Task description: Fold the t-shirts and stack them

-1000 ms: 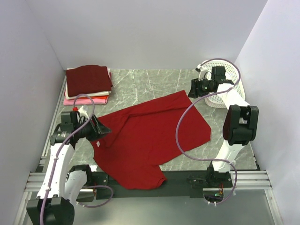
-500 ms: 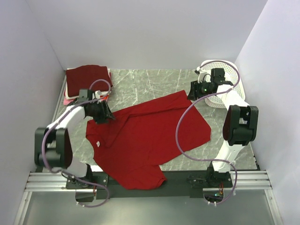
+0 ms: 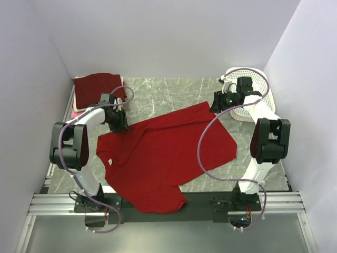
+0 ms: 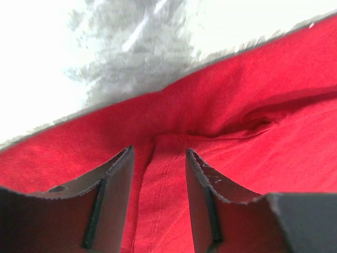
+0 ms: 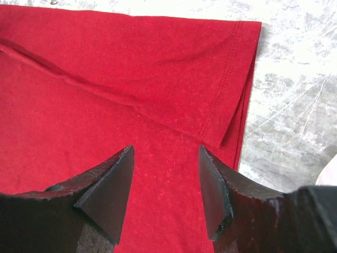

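The folded stack (image 3: pixel 99 88) sits just past the red shirt's (image 3: pixel 163 155) far-left edge. The left gripper (image 3: pixel 120 124) just swung down from the shirt's near-left side to that edge, fingers spread over a seam, nothing pinched. The right gripper (image 3: pixel 217 103) hasn't budged, spread above the far-right corner. Guessing a two-handed grab is next.

The grey marbled desk (image 3: pixel 168 95) is carrying three things. A red t-shirt (image 3: pixel 163 153) is lying spread out in the middle, and its near end is reaching onto the dark strip (image 3: pixel 210 197) at the desk's near edge. A stack of folded t-shirts (image 3: pixel 95 88) is sitting in the far left corner. A white basket (image 3: pixel 251 70) is standing in the far right corner.
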Robot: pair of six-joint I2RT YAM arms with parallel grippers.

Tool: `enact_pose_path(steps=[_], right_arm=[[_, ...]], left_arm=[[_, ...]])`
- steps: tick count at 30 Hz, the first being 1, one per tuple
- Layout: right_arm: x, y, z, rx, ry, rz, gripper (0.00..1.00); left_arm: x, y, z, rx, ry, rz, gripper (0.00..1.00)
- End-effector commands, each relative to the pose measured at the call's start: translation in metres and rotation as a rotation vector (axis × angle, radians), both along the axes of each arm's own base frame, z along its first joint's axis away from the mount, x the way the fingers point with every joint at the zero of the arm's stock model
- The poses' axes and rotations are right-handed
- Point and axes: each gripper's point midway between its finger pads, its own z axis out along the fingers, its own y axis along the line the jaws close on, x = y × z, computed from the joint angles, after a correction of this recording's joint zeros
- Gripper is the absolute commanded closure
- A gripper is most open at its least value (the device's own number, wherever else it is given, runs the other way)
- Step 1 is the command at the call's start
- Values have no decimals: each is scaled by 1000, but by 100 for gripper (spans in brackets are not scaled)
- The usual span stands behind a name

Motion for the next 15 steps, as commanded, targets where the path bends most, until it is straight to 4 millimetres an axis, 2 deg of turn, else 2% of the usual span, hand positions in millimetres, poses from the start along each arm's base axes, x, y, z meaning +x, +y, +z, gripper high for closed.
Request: enact_pose_path(steps=[1, 12, 13, 15], right_arm=[[-1, 5, 15, 15, -32, 19, 41], [-1, 4, 16, 17, -30, 18, 41], [-2, 4, 16, 18, -29, 19, 41], [-2, 4, 16, 22, -29, 20, 41]], left_arm=[[2, -5, 3, 15, -4, -39, 52], [-5, -12, -7, 2, 25, -57, 58], [-5, -12, -9, 4, 31, -57, 59], [-7, -13, -12, -3, 43, -60, 68]])
